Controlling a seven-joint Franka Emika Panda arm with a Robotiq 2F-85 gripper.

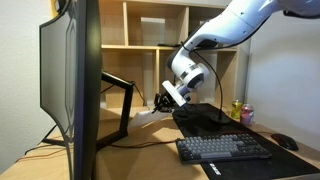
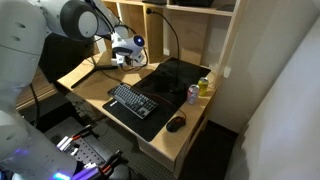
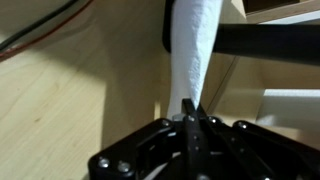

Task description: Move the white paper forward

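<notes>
Wrist view: the gripper [image 3: 190, 108] has its two fingers squeezed together on the near edge of the white paper [image 3: 193, 45]. It's a tight pinch, with no gap showing. The sheet runs straight away from the fingertips as a narrow, slightly curled strip over the wooden desk [image 3: 60, 100]. Its far end reaches a black monitor stand [image 3: 270, 40]. Whether the sheet's underside touches the wood, I cannot tell.

In an exterior view the arm reaches down from the upper right, and the gripper [image 1: 161, 103] hangs low over the desk, just behind the big monitor [image 1: 75, 80]. Well off to the side are the black keyboard [image 1: 225, 148] on its dark mat [image 1: 205, 118], the mouse [image 1: 287, 142] and two drink cans [image 1: 241, 112].

In an exterior view from higher up, the gripper [image 2: 123, 60] sits at the back of the desk, beyond the keyboard [image 2: 132, 100].
</notes>
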